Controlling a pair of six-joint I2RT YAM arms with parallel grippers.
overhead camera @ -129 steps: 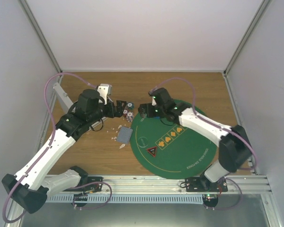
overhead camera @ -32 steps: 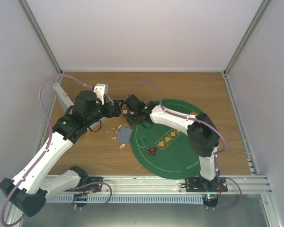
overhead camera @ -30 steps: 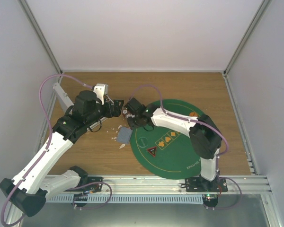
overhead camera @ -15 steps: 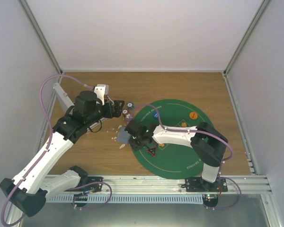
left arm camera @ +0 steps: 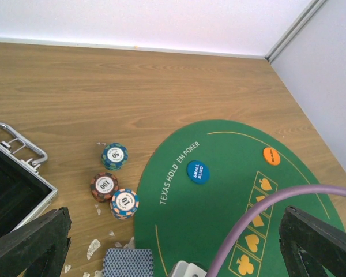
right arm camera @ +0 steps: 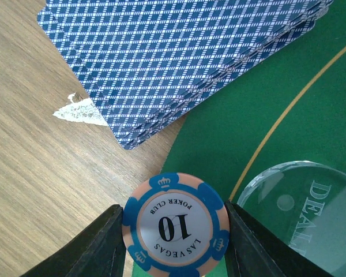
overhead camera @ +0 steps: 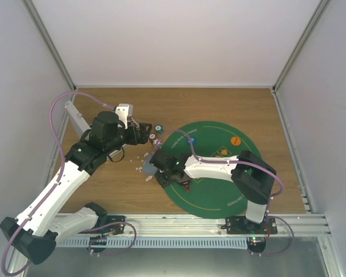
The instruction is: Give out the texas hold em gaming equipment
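My right gripper (right arm camera: 176,228) is shut on a poker chip (right arm camera: 176,225) with a blue and peach edge, marked 10. It hangs over the left rim of the green mat (right arm camera: 230,121), beside the blue-backed deck of cards (right arm camera: 184,57) and a clear dealer disc (right arm camera: 311,208). In the top view the right gripper (overhead camera: 163,167) covers part of the deck (overhead camera: 150,165). Three chip stacks (left arm camera: 115,155) (left arm camera: 104,185) (left arm camera: 124,202) stand on the wood left of the mat. A blue small-blind token (left arm camera: 198,172) and an orange token (left arm camera: 271,156) lie on the mat. My left gripper (left arm camera: 173,248) is open and empty above the stacks.
The silver case (left arm camera: 11,179) lies open at the left. Torn white scraps (right arm camera: 81,109) litter the wood by the deck. The right arm's purple cable (left arm camera: 265,213) crosses above the mat. White walls close the back and both sides.
The right arm swung from the chip stacks toward the near-left rim of the mat by the deck, carrying the 10 chip. The left arm stayed put.
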